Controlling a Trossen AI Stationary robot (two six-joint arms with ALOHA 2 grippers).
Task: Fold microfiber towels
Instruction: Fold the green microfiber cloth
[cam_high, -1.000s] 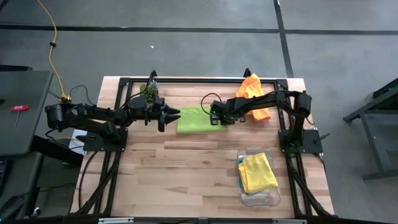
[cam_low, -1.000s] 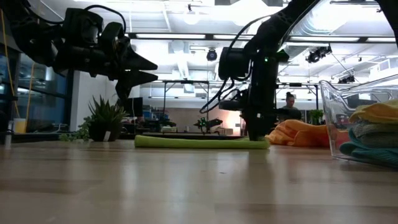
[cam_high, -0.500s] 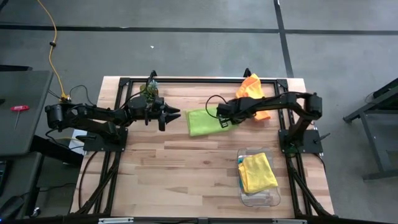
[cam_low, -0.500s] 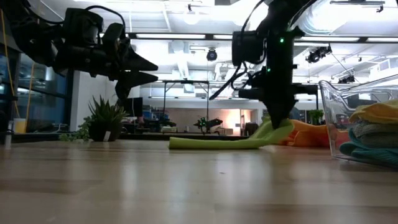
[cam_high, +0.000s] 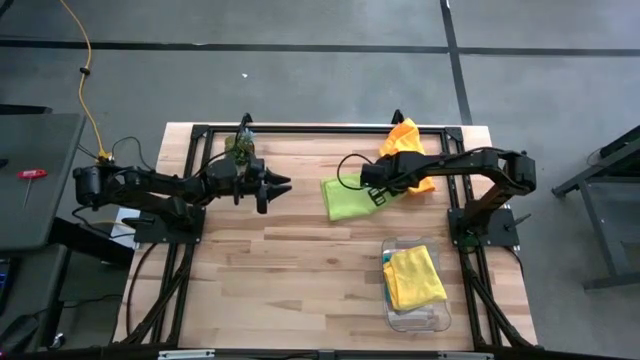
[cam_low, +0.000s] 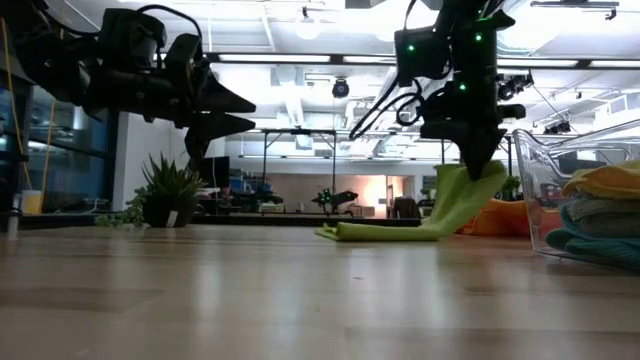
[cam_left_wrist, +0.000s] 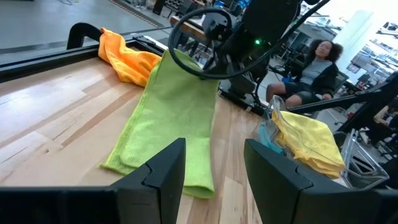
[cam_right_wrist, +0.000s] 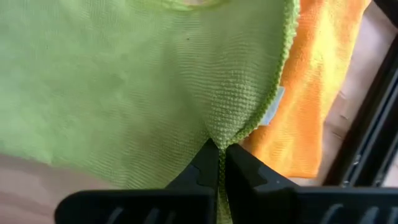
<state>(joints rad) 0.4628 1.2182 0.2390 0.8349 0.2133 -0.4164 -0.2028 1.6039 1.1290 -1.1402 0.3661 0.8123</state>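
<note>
A lime green towel (cam_high: 345, 198) lies folded at the middle of the table, its right end raised and its left end (cam_low: 345, 232) resting on the wood. My right gripper (cam_low: 478, 165) is shut on that raised end. An orange towel (cam_high: 405, 140) lies crumpled at the far right, just behind it. A yellow towel (cam_high: 412, 275) tops the cloths in the clear bin (cam_high: 436, 318). My left gripper (cam_high: 280, 185) hovers open above the table, left of the green towel, and points at it. My right gripper pinches the green towel's hemmed edge (cam_right_wrist: 231, 132) at the towel's right end, next to a small label. The fingers (cam_right_wrist: 202, 165) come from above, pointing steeply down. The cloth slopes down from the fingers toward the table's left, where its other end lies on the wood.
A small dark-green plant (cam_low: 168, 192) stands at the far edge behind my left arm. A black frame (cam_high: 300, 130) runs along the table's far side. The bin stands at the near right. Bare wood (cam_high: 270, 270) spreads over the near left. A person (cam_left_wrist: 314, 65) sits beyond the table.
My right gripper has risen and gone toward the table's right edge, rolling its wrist. The green towel's right end has lifted off the wood with it, and its left end has slid along the table to the right.
</note>
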